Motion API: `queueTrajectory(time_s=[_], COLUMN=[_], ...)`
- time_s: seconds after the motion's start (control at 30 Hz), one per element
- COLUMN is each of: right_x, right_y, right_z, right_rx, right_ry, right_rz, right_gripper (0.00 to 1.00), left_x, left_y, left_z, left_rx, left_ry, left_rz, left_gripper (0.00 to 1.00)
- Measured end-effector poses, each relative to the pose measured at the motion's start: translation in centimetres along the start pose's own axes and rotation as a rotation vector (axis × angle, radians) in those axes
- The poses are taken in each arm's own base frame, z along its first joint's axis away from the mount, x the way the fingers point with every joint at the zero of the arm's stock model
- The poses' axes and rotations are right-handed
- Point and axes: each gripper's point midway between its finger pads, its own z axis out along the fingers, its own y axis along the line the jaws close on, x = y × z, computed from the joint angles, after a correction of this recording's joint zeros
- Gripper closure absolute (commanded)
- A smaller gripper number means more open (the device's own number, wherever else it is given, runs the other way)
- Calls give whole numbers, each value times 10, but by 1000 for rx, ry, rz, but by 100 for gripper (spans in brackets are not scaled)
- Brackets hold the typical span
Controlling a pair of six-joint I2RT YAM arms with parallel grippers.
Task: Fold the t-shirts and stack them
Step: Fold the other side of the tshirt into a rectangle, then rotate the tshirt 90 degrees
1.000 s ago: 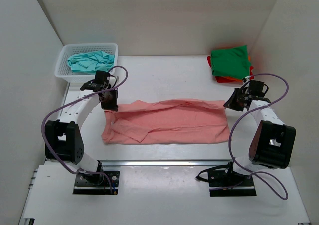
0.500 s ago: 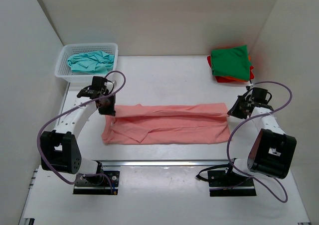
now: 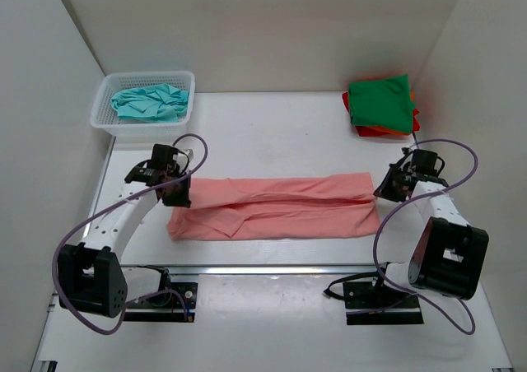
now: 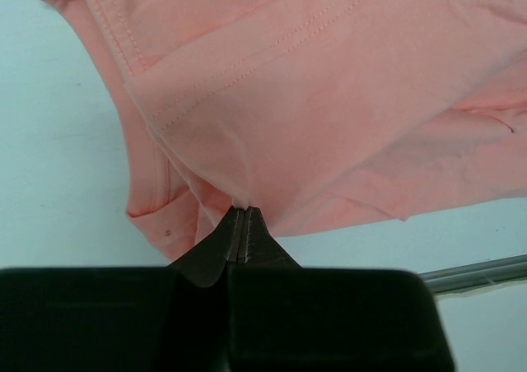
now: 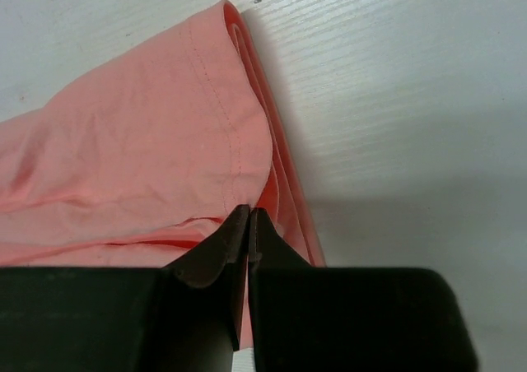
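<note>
A salmon pink t-shirt (image 3: pixel 276 206) lies as a long folded band across the table's front middle. My left gripper (image 3: pixel 177 194) is shut on its far left edge; the left wrist view shows the cloth (image 4: pixel 329 100) pinched at the fingertips (image 4: pixel 240 211). My right gripper (image 3: pixel 389 188) is shut on its far right edge, and the right wrist view shows the hem (image 5: pixel 165 158) caught between the tips (image 5: pixel 248 213). A teal t-shirt (image 3: pixel 150 102) lies crumpled in the basket. A green t-shirt (image 3: pixel 380 100) tops a folded stack with orange and red edges (image 3: pixel 375 130) showing beneath.
A white mesh basket (image 3: pixel 105 118) stands at the back left corner. The folded stack sits at the back right, near the right wall. A metal rail (image 3: pixel 272 268) runs along the table's near edge.
Both grippers have moved toward the near edge, drawing the shirt's far edge over the near part. The pink band is now narrower and flatter.
</note>
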Motion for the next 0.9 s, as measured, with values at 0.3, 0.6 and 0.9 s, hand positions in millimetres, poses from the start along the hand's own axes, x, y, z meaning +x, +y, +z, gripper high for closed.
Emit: queueTrajectory(time_s=[0.3, 0.6, 0.9], right_x=[-2, -36, 14], right_y=[-8, 64, 62], right_z=[-25, -35, 44], right_rx=[105, -36, -50], right_ry=[-59, -179, 110], right_rz=[21, -161, -109], right_gripper=[59, 82, 97], left_x=[2, -20, 32], left_y=[2, -35, -46], left_z=[-19, -29, 59], left_rx=[-20, 67, 34], left_ry=[-74, -158, 113], left_rz=[-30, -27, -124], left_gripper=[60, 68, 78])
